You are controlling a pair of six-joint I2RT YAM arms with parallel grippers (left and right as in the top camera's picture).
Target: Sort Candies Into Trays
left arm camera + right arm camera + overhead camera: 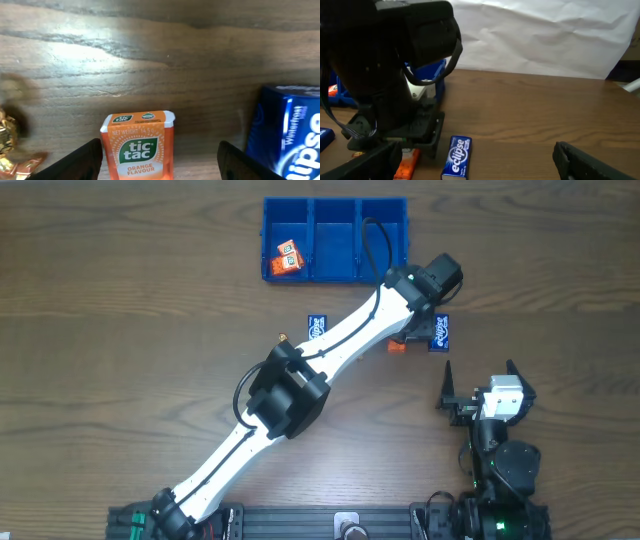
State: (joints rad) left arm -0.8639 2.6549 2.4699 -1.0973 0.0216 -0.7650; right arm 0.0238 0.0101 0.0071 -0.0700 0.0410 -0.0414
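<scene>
**Fig. Left claw poised over an orange candy box, candy sorting**

The brown wooden table (120, 330) carries everything. My left arm (340, 345) stretches diagonally from its base to a spot just below the right end of the blue tray (335, 240). The tray sits at the far edge and has three compartments side by side. My right arm (500, 450) stands folded near its base, close to the candies, and my right claw (480, 366) is spread with nothing between its fingers.

My left claw (160, 147) is also spread. Its two dark fingers (85, 162) stand on either side of the orange candy box (137, 145), with a gap showing on each side of it. That box is on the table, with a blue mint box (285, 130) just beside it. A second blue mint box (316, 327) lies farther left, partly under my left arm.

Two orange packets (288, 257) lie in the tray's left compartment. A gold-wrapped candy (7, 140) lies on the table near the orange candy box, on the side away from the blue mint box.
</scene>
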